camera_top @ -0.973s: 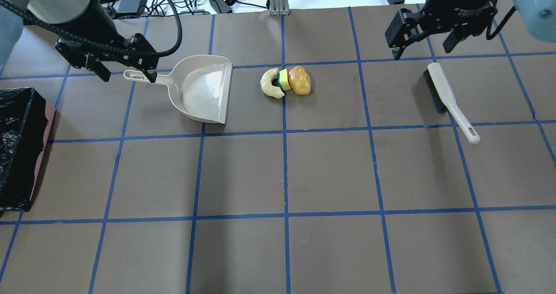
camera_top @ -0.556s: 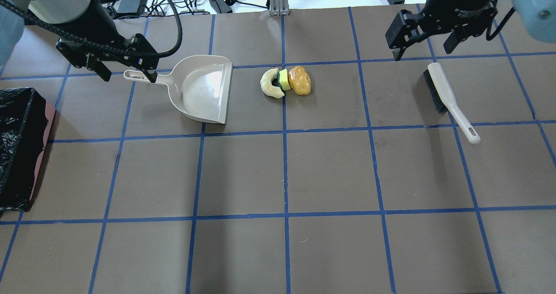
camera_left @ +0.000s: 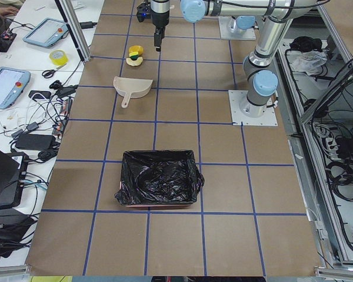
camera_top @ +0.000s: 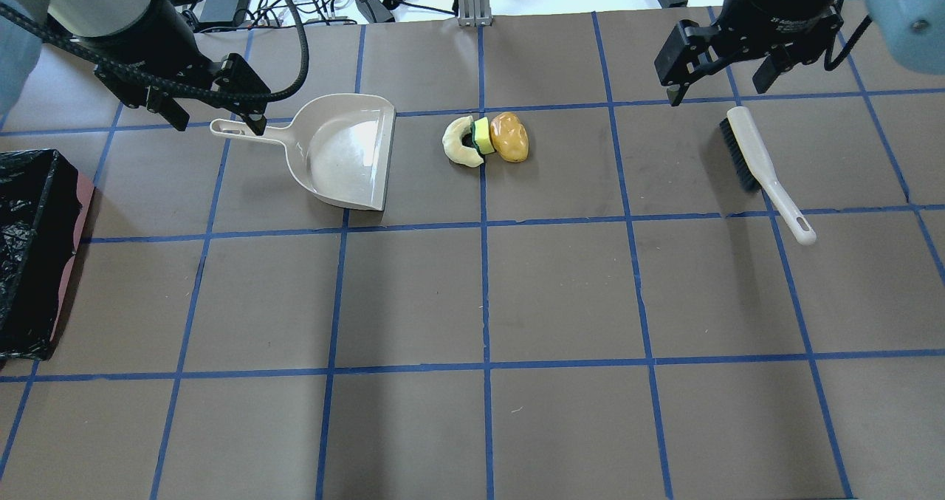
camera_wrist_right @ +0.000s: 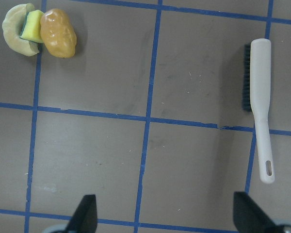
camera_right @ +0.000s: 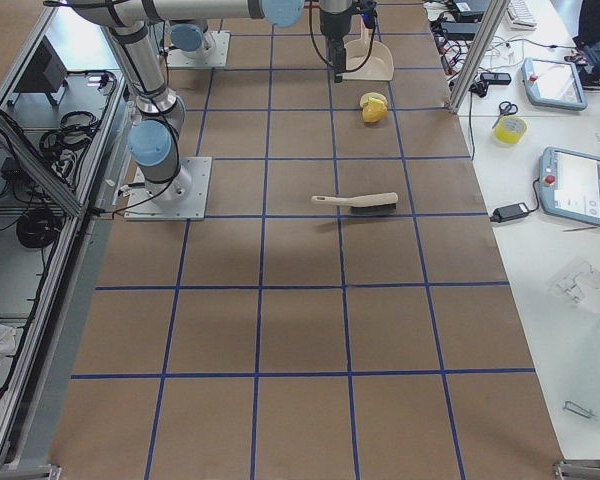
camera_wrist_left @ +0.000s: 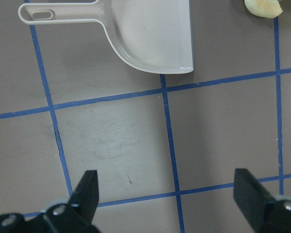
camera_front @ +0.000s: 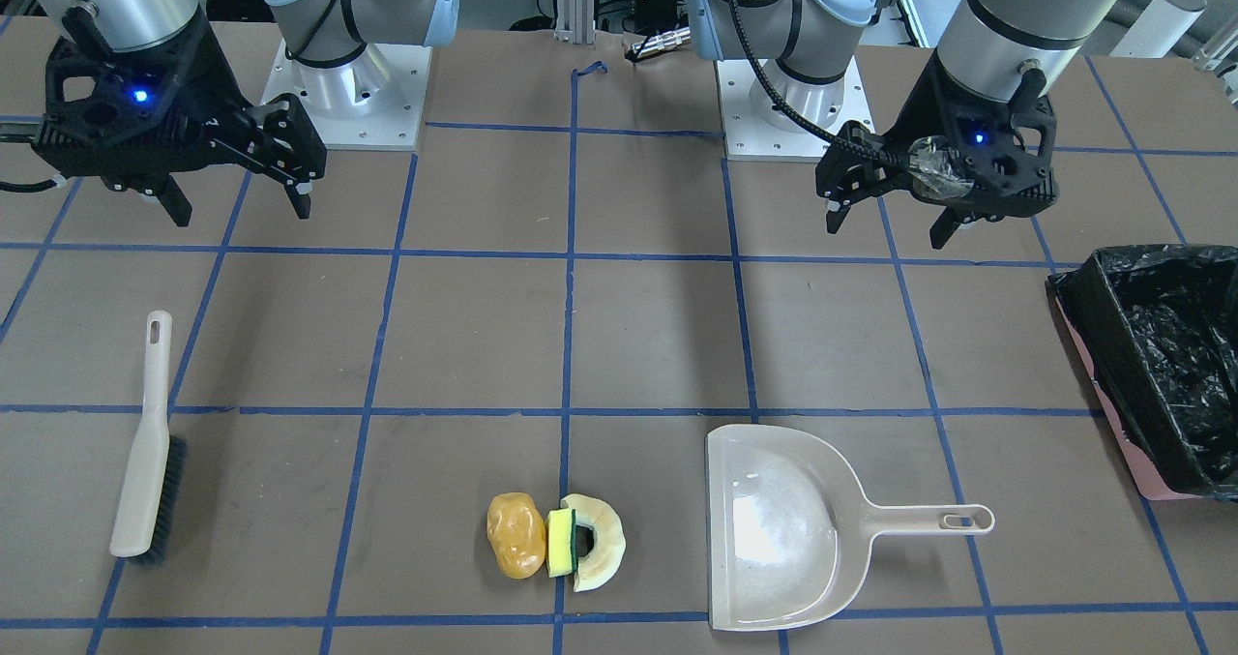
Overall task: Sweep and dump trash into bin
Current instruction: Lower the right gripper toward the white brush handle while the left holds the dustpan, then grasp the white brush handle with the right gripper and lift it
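The trash lies close together on the table: an orange-brown potato-like lump [camera_top: 509,137], a yellow sponge block with a green layer [camera_top: 483,137] and a pale half-ring slice [camera_top: 459,142]. They also show in the front view, lump [camera_front: 515,535] first. The pink bin [camera_top: 74,241] with its black bag stands at the table's left edge. My left gripper [camera_top: 218,122] is open and empty, hovering above bare table, nearer to me than the beige dustpan [camera_top: 343,153]. My right gripper [camera_top: 716,90] is open and empty, above bare table to the left of the beige brush [camera_top: 760,164].
The dustpan's open mouth faces the trash, about a hand's width to its left. The brush lies a full grid square to the right of the trash. Cables and devices sit beyond the table's far edge. The bin [camera_front: 1088,331] is well apart from the dustpan [camera_front: 774,529].
Both grippers have shifted only slightly, the left one a little toward the far edge. The trash, dustpan, brush and bin have not moved.
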You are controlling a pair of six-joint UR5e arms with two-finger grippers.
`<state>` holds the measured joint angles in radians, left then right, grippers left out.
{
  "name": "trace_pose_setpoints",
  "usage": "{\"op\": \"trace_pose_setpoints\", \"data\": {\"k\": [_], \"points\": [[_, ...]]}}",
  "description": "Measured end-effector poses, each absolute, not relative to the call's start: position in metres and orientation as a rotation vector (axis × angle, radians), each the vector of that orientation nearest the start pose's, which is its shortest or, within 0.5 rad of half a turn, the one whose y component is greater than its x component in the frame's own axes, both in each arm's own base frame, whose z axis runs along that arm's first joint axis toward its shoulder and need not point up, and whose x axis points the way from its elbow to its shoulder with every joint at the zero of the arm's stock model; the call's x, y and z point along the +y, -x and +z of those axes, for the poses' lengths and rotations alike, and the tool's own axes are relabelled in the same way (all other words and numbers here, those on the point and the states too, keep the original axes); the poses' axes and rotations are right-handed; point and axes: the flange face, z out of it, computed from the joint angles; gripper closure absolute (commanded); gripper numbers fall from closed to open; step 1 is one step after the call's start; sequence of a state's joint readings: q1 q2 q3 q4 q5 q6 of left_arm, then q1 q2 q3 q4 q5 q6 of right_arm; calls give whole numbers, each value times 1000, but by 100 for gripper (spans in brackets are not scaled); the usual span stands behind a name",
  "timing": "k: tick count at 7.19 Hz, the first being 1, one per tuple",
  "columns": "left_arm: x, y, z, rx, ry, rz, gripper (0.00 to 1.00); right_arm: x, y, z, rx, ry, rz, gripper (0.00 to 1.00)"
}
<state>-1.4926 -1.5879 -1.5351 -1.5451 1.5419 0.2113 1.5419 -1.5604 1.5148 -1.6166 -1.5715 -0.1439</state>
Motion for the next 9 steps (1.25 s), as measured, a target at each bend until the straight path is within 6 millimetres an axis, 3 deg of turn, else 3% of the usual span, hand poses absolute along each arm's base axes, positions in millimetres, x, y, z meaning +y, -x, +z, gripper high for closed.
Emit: {"op": "trace_pose_setpoints", "data": {"k": [1, 3, 6, 8, 9], "points": [[-512, 96, 500, 3156, -212, -77, 0, -513, -116, 507, 3145, 194, -116, 0], [-512, 96, 500, 3156, -212, -79, 0, -547, -97, 463, 3139, 238, -7, 0], [-515, 95, 497, 3149, -264, -70, 2, -600, -3, 388, 3117, 298, 102, 0], [-524, 85, 489, 3119, -465, -62, 3, -612, 66, 342, 3105, 339, 183, 0], [-538, 78, 476, 3107, -537, -79, 2, -606, 91, 317, 3094, 330, 224, 0]]}}
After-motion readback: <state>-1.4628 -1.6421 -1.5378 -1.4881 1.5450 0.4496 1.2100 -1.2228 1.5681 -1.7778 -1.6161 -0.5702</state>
